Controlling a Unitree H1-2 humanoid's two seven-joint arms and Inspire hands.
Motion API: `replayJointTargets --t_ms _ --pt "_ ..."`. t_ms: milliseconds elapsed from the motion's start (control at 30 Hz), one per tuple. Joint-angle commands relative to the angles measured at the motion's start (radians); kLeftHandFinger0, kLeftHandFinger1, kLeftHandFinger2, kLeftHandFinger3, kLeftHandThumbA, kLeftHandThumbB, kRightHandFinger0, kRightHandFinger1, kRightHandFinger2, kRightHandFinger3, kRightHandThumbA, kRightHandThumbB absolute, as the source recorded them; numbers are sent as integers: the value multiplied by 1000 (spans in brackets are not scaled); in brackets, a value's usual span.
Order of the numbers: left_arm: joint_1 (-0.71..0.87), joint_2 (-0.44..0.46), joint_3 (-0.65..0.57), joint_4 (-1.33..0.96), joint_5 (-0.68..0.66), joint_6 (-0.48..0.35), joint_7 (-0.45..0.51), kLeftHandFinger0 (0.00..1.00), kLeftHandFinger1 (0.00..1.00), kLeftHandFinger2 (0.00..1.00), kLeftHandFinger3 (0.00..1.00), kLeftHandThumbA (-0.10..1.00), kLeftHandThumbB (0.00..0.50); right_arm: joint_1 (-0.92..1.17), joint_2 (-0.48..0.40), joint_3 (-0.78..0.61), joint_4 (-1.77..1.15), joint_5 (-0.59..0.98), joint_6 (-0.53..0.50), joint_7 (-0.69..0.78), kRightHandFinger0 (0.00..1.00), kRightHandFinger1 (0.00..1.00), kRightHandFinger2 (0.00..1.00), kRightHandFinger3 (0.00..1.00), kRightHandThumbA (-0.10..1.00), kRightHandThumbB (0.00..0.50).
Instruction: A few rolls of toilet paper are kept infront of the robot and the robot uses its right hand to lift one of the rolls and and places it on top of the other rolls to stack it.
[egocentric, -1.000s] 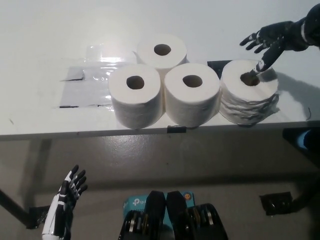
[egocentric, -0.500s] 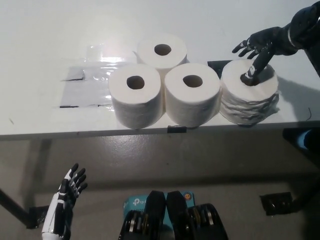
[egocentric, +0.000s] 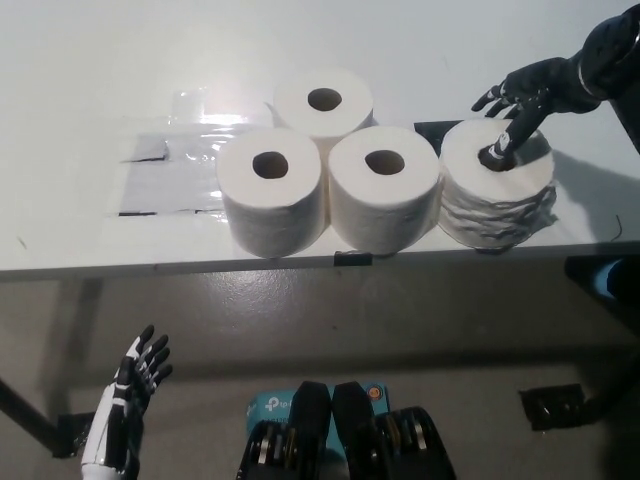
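Fingers (egocentric: 508, 140) probe upright roll's (egocentric: 497, 200) core.

Right hand: my black hand (egocentric: 520, 100) reaches over the rightmost roll (egocentric: 497, 195), one finger poked down into its core hole, the rest spread apart.
Left hand: my white hand (egocentric: 128, 400) rests well below that roll, fingers apart, holding nothing.

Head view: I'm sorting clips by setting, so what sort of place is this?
Probably a lab or test space, not a home: a plain white table with taped plastic sheeting, toilet paper rolls set out as props, and a bare grey floor.
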Motion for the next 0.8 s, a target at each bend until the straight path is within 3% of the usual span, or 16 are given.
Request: replayJointTargets --t_ms 0,100,167,300,400,767 --pt "-7 12 2 -30 -8 -31 -15 1000 1000 1000 1000 1000 109 -79 -8 10 12 -43 -45 1 1000 1000 1000 1000 856 350" --pt "-9 12 2 -30 -9 -29 -15 1000 1000 1000 1000 1000 108 -89 -9 2 19 -43 -47 4 1000 1000 1000 1000 844 337" --pt "-9 12 5 -29 -13 -31 -15 1000 1000 1000 1000 1000 117 -96 -10 -9 20 -38 -38 1 1000 1000 1000 1000 841 357" --pt "-13 10 6 -31 -9 -28 -11 1000 1000 1000 1000 1000 114 -115 -23 -7 32 -48 -71 7 1000 1000 1000 1000 902 363" --pt "-14 11 8 -31 -7 -29 -9 1000 1000 1000 1000 1000 115 -128 -32 -4 36 -53 -94 31 1000 1000 1000 1000 942 331" --pt "-8 9 7 -35 -12 -29 -14 1000 1000 1000 1000 1000 104 -141 -39 -14 38 -61 -83 51 1000 1000 1000 1000 935 327"
